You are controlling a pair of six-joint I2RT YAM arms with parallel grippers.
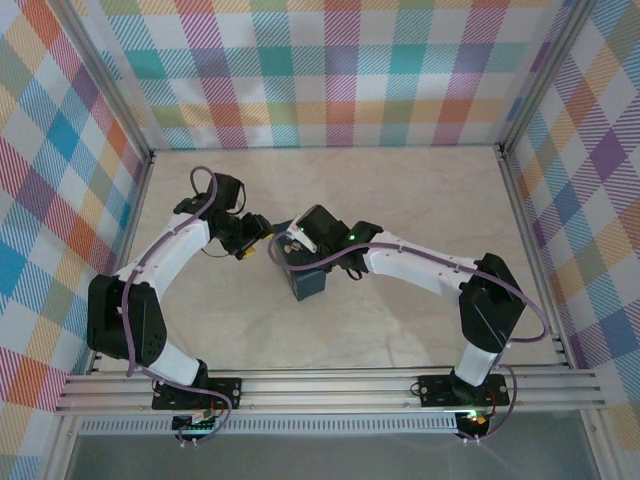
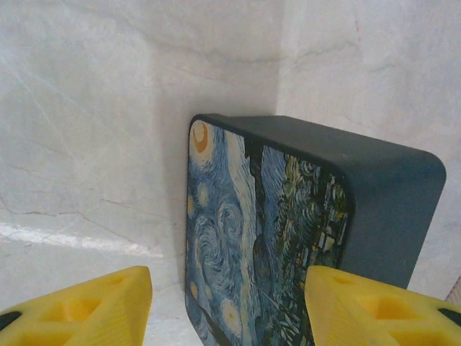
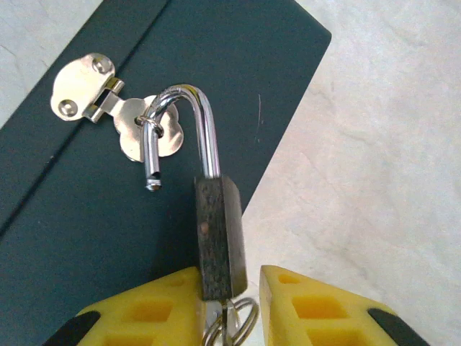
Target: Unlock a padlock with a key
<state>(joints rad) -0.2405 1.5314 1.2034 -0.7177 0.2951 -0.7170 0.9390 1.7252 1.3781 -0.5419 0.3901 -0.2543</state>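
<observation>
No word, number, brand or sign can be read in any view. The box (image 2: 238, 238) has a swirling night-sky picture on its face, without lettering. The narrow dark side of the padlock (image 3: 216, 238) has a tiny reddish speck, perhaps a mark, but it is too small to read.
</observation>
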